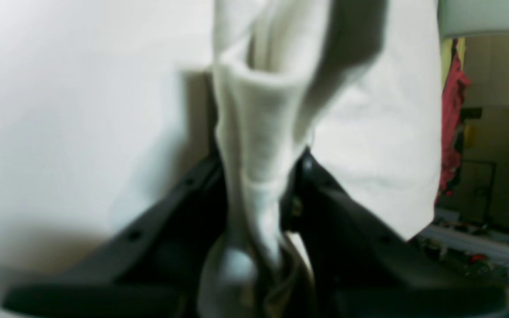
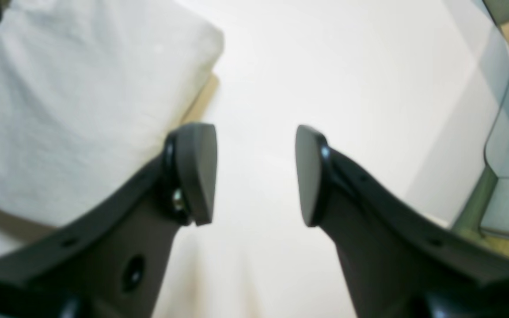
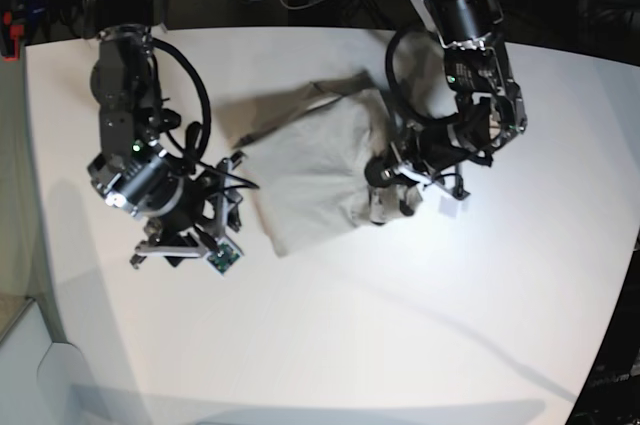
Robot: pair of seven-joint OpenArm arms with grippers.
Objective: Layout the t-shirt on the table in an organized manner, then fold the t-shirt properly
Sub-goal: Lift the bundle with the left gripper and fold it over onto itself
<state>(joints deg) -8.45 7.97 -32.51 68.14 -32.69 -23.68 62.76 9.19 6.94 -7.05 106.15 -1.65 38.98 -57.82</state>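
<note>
t-shirt: mid-table, rumpled, not yet spread, fold pending | left gripper: your jaws pinch its edge | right gripper: jaws wide, empty, just beside shirt.

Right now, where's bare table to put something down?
Biggest free patch: the near half of the table, below the shirt. Also bare: the far-right corner beyond the left pincer. Crowded: the middle strip, where the right pincer sits beside the shirt and the left one clamps a fold.
</note>
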